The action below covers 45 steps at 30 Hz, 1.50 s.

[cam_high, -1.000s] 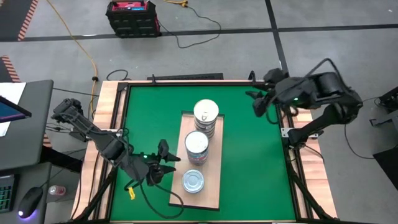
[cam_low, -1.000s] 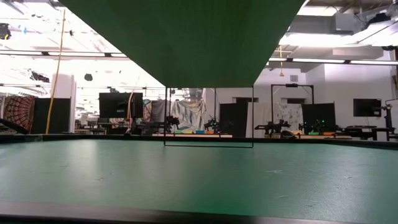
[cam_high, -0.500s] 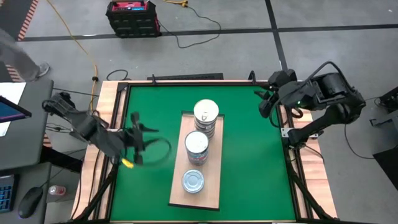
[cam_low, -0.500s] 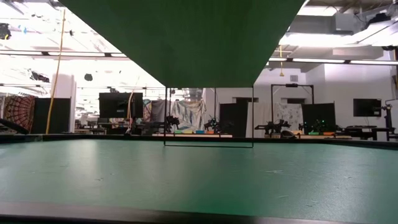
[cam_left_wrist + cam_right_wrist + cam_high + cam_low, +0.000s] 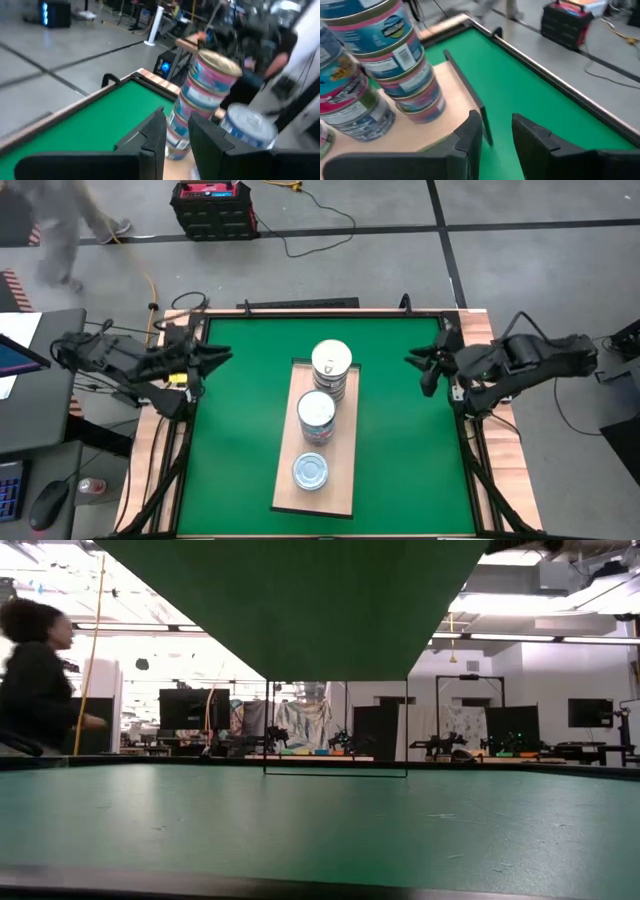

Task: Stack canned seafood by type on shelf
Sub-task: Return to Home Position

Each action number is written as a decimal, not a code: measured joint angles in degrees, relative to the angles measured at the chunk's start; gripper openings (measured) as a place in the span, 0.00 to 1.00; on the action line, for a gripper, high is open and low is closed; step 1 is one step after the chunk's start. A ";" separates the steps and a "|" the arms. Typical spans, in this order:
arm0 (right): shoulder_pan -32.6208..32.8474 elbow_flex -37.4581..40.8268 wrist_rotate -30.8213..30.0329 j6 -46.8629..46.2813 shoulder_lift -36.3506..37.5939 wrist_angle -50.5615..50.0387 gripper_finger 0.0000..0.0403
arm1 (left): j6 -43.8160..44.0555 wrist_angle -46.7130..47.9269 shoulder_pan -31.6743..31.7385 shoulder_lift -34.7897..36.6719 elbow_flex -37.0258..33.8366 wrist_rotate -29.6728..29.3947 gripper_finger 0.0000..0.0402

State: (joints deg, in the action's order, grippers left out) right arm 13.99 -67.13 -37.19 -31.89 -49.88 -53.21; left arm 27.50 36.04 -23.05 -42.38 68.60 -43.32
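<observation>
The shelf (image 5: pixel 342 480), a pale wooden board, lies along the middle of the green mat (image 5: pixel 240 430). Three stacks of canned seafood stand on it: a tall far one (image 5: pixel 331 366), a middle one (image 5: pixel 316 416) and a low near one (image 5: pixel 311 471). My left gripper (image 5: pixel 216 358) hovers at the mat's far left edge, pointing level toward the cans (image 5: pixel 210 90). Its fingers (image 5: pixel 155 137) stand slightly apart, with nothing between them. My right gripper (image 5: pixel 424 366) hovers at the mat's far right edge, tipped down toward the stacks (image 5: pixel 395 55), narrowly open and holding nothing.
A raised wooden rim (image 5: pixel 170 470) frames the mat. A desk with a mouse (image 5: pixel 45 505) stands left of the table, and a black case (image 5: pixel 212 205) sits on the floor beyond it. A person (image 5: pixel 35 690) walks past behind the table.
My left gripper has drawn back from beside the shelf's near end to the mat's far left edge. It has risen and rolled about its own axis, and its fingers have come closer together. My right gripper has sunk lower at the right edge. The cans have stayed in place.
</observation>
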 joint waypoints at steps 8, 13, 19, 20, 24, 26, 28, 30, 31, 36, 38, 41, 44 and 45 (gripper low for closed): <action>0.64 19.25 0.17 1.25 9.55 22.49 0.33 | 6.45 -4.81 6.77 0.17 -0.46 8.17 0.13; 0.55 26.89 1.98 3.46 12.35 32.81 0.33 | 5.87 -7.32 9.32 0.20 -0.52 11.59 0.08; 0.55 31.97 2.61 0.48 15.44 34.78 0.33 | 7.34 -4.73 10.40 3.21 -0.55 11.66 0.01; 0.60 32.58 2.63 0.44 16.02 35.12 0.33 | 8.08 -3.68 10.40 3.87 -0.55 11.62 0.00; 0.62 35.07 2.63 0.41 18.37 35.84 0.33 | 12.23 0.20 10.38 6.48 -0.55 9.96 0.00; 0.62 36.97 2.63 0.41 19.92 35.92 0.33 | 13.61 1.74 10.38 7.09 -0.55 9.22 0.00; 0.64 38.96 2.66 0.15 21.33 36.63 0.33 | 14.31 3.11 10.38 7.30 -0.57 8.95 0.00; 0.64 41.40 2.78 -0.03 22.91 38.89 0.33 | 14.36 3.60 10.38 7.29 -0.57 8.50 0.00; 0.64 42.73 2.90 -0.04 23.59 40.14 0.33 | 14.37 3.84 10.38 7.31 -0.57 8.44 0.00; 0.64 49.79 4.48 -1.55 26.68 48.73 0.33 | 15.05 2.28 10.38 7.48 -2.98 7.72 0.00; 0.64 52.09 5.03 -3.31 27.58 51.16 0.33 | 14.49 -0.46 10.38 7.66 -5.58 8.09 0.00; 0.63 54.83 6.90 -4.67 28.94 55.61 0.33 | 13.05 -5.22 10.38 8.01 -10.01 9.55 0.00; 0.64 56.59 9.15 -4.75 30.32 59.75 0.33 | 12.63 -9.29 10.38 9.37 -15.13 12.45 0.00; 0.62 56.98 10.04 -4.75 30.97 60.17 0.33 | 12.31 -11.28 10.38 10.25 -16.97 13.04 0.00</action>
State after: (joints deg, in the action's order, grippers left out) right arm 14.61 -10.15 -27.15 -36.64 -18.91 6.96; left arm 39.81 24.76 -12.67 -32.13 51.63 -30.27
